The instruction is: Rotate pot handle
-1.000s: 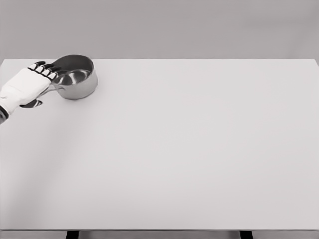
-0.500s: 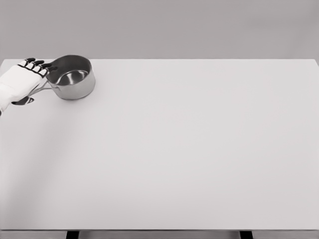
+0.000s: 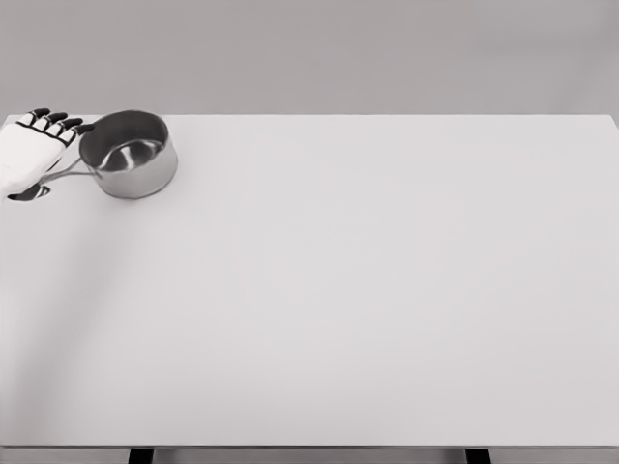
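Because the small round stainless-steel pot (image 3: 129,153) stands close to the far left corner of the plain white table (image 3: 368,290), with little surface left beyond it toward the far and left edges, the turn is best made about the pot's own middle and not as a sideways drag. Its thin metal handle (image 3: 66,172) runs out from the pot's near-left wall toward the left edge, and the white left hand (image 3: 29,155) lies over the outer part of it, so the handle's tip is hidden. The dark-tipped fingers (image 3: 50,120) lie side by side, reaching toward the pot's rim; whether they and the thumb actually clamp the handle or only rest on top of it cannot be told from this view. The right hand is not in view.

To do the step well, I would judge that the hold should be firm enough that the slim handle does not slip or roll under the palm. The hand should sweep in an arc centred on the pot, keeping the base flat on the table. Pressing down on the handle could tip the light, empty pot, and a straight pull leftward could carry it over the edge. A slow, even sweep with the wrist following the arc seems safest.
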`<action>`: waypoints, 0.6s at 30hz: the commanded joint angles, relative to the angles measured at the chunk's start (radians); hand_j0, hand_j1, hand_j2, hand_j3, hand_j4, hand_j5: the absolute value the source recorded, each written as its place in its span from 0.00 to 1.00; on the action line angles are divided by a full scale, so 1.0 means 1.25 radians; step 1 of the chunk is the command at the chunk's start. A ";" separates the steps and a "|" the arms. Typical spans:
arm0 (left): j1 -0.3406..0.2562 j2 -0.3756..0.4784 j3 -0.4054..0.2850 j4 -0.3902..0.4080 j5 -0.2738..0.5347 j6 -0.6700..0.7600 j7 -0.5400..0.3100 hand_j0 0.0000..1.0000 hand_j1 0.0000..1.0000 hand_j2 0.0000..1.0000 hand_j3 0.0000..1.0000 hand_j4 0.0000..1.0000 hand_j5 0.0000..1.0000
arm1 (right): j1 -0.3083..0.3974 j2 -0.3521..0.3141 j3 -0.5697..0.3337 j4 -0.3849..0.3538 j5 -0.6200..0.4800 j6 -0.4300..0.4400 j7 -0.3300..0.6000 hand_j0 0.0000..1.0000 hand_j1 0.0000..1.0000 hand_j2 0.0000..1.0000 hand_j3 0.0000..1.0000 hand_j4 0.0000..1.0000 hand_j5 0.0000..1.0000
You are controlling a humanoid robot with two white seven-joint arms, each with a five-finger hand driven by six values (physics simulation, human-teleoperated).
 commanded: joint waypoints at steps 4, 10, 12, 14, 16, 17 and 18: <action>0.000 0.001 0.001 0.007 -0.006 0.001 0.011 1.00 1.00 1.00 1.00 1.00 1.00 | 0.000 0.000 0.000 0.000 0.001 0.000 0.000 1.00 1.00 1.00 1.00 1.00 1.00; 0.000 0.002 0.012 0.018 -0.013 0.001 0.015 1.00 1.00 1.00 1.00 1.00 1.00 | 0.000 0.000 0.000 0.000 0.000 0.000 0.000 1.00 1.00 1.00 1.00 1.00 1.00; -0.001 0.002 0.014 0.018 -0.016 0.001 0.015 1.00 1.00 1.00 1.00 1.00 1.00 | 0.000 0.000 0.000 0.000 0.000 0.000 0.000 1.00 1.00 1.00 1.00 1.00 1.00; -0.001 0.002 0.015 0.019 -0.014 0.001 0.015 1.00 1.00 1.00 1.00 1.00 1.00 | 0.000 0.000 0.000 0.000 0.000 0.000 0.000 1.00 1.00 1.00 1.00 1.00 1.00; -0.001 0.002 0.016 0.018 -0.016 0.001 0.015 1.00 1.00 1.00 1.00 1.00 1.00 | 0.000 0.000 0.000 0.000 0.001 0.000 0.000 1.00 1.00 1.00 1.00 1.00 1.00; 0.001 0.010 0.028 0.018 -0.016 0.001 0.015 1.00 1.00 1.00 1.00 1.00 1.00 | 0.000 0.000 0.000 0.000 0.001 0.000 0.000 1.00 1.00 1.00 1.00 1.00 1.00; 0.002 0.014 0.030 0.018 -0.016 0.001 0.015 1.00 1.00 1.00 1.00 1.00 1.00 | 0.000 0.000 0.000 0.000 0.000 0.000 0.000 1.00 1.00 1.00 1.00 1.00 1.00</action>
